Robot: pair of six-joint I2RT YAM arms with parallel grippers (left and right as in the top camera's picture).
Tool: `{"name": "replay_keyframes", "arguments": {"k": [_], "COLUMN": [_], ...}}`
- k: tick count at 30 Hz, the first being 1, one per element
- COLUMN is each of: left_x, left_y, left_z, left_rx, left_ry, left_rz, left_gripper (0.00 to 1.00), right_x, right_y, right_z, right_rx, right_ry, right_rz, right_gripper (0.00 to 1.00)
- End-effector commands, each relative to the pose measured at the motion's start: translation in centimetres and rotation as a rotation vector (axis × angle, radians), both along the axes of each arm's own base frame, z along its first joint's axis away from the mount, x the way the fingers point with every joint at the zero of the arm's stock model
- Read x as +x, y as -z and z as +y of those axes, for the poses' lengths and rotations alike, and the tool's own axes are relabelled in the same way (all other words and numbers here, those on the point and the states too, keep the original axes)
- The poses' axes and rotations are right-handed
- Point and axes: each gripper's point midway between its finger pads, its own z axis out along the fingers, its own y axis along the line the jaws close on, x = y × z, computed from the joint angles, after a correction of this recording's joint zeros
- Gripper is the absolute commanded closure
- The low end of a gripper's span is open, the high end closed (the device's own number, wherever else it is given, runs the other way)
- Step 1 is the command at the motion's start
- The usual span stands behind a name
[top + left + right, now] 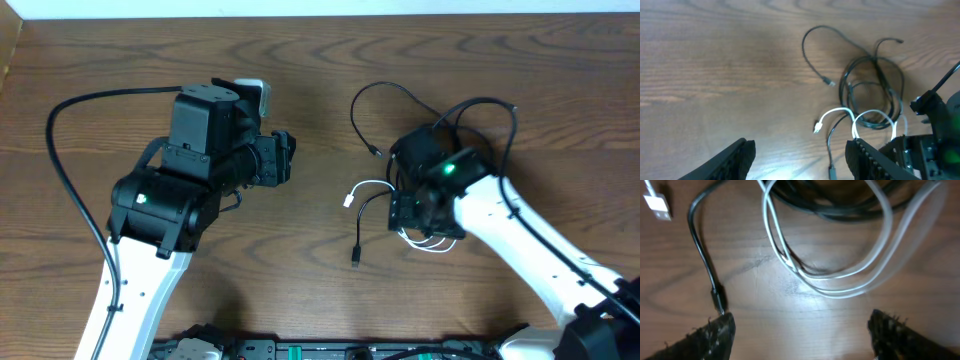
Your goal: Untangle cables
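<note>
We hold our right gripper (802, 330) open over the white cable (888, 222), looped among the black cables (844, 82) on the table's (300, 60) right side, left gripper (800, 160) open too; pinching doubled strands could tighten the tangle.

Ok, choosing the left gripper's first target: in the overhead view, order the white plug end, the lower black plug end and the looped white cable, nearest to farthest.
From the left gripper:
1. White plug end, just right of it.
2. Lower black plug end, down-right of it.
3. Looped white cable, farthest right.
</note>
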Motion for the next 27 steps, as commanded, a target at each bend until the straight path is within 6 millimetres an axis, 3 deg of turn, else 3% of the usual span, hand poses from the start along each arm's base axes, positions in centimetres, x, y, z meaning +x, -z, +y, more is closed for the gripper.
{"name": "replay_keyframes", "arguments": {"k": [1, 7, 11, 27], "left_x": [0.1, 0.0, -0.1, -0.4], "left_y": [0.6, 0.7, 0.6, 0.9], "left_z": [0.7, 0.7, 0.6, 0.7], "left_rx": [0.027, 0.028, 0.024, 0.029], "left_ry": [-0.026, -0.025, -0.02, -0.02], "left_rz": [0.017, 0.023, 0.025, 0.039], "left_gripper": [0.37, 0.37, 0.37, 0.37], "right_x": [-0.3, 0.8, 1.0, -1.8], "right_y": [2.0, 4.6, 5.9, 8.9], "right_z": [-0.1, 0.8, 0.3, -2.7], "right_rx": [-0.036, -0.003, -0.007, -0.101], "right_ry": [0.047, 0.05, 0.103, 0.101], "right_rz": [-0.033, -0.136, -0.169, -0.119], "right_gripper": [0.21, 0.24, 0.23, 0.21]}}
